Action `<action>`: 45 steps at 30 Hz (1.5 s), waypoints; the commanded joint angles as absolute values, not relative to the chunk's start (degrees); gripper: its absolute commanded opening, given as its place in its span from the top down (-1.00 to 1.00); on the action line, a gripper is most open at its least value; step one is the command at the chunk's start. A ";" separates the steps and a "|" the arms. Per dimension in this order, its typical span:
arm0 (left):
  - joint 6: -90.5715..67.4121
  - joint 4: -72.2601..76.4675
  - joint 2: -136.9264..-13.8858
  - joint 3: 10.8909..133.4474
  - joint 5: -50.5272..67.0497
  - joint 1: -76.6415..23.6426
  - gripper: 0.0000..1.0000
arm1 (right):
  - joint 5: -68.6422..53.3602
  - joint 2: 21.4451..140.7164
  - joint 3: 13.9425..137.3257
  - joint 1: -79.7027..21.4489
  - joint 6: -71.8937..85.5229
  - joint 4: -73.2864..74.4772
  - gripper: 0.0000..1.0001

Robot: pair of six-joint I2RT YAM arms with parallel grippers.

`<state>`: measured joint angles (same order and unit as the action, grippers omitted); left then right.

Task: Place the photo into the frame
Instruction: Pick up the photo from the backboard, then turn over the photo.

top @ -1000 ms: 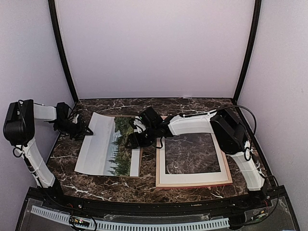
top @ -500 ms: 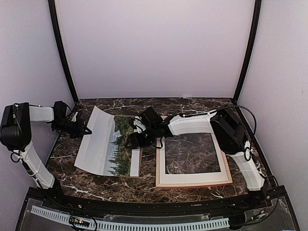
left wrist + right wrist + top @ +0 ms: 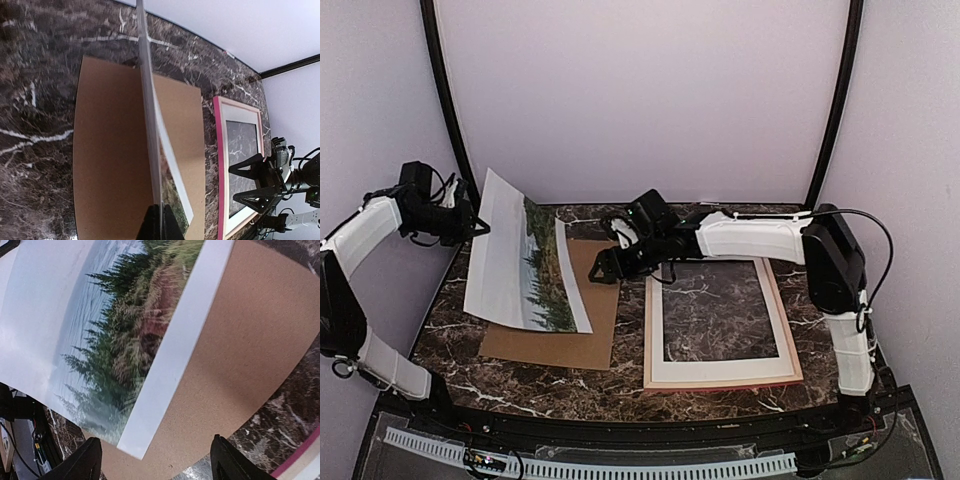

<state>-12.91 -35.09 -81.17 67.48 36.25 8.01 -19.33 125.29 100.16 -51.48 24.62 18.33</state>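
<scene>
Camera setup: one fixed overhead, two wrist close-ups.
Top cam sits high behind the arm bases, looking down and forward over the whole table point(image 3: 620, 392) to the far wall. Left wrist cam is close, sighting rightward along the edge of the photo point(image 3: 150, 150), with the brown board point(image 3: 110, 150), frame point(image 3: 218, 165) and right gripper point(image 3: 234, 185) beyond. Right wrist cam looks down and left, very near photo and board. All three share photo and board.

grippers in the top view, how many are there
2: the left gripper at far left, shut on the tilted photo; the right gripper mid-table, open over the brown panel. None hidden.
</scene>
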 commanded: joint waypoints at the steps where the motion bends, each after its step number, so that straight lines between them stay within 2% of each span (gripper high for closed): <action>1: -12.70 -43.46 -74.52 76.16 33.10 7.22 1.00 | -15.44 118.59 97.17 -49.04 22.06 19.97 -0.52; 5: -12.25 -51.17 -74.07 86.56 26.72 2.71 1.00 | -12.75 114.75 92.99 -47.02 21.31 20.72 -0.52; 8: -12.48 -57.31 -76.54 94.97 17.84 -4.74 1.00 | -10.95 111.90 89.65 -45.69 21.05 20.90 -0.52; 12: -14.53 -59.51 -80.87 99.68 10.30 -14.13 1.00 | -9.40 108.79 85.28 -44.22 21.01 20.92 -0.52; 16: -18.89 -50.69 -85.06 94.67 13.69 -21.97 1.00 | -8.38 105.51 80.98 -43.19 21.26 20.91 -0.52; 21: -26.22 -32.52 -92.68 86.29 18.52 -31.77 1.00 | -8.33 99.94 74.32 -40.92 23.44 19.07 -0.53; 27: -36.25 -14.08 -104.52 84.17 23.43 -40.67 1.00 | -10.25 92.40 66.08 -37.54 27.01 15.65 -0.55; 34: -46.67 1.63 -114.78 84.62 25.16 -45.60 1.00 | -9.28 88.30 60.31 -36.19 30.85 13.81 -0.57; 45: -53.56 12.77 -120.97 83.07 25.89 -50.05 0.92 | -13.89 88.98 55.19 -34.55 37.99 4.81 -0.59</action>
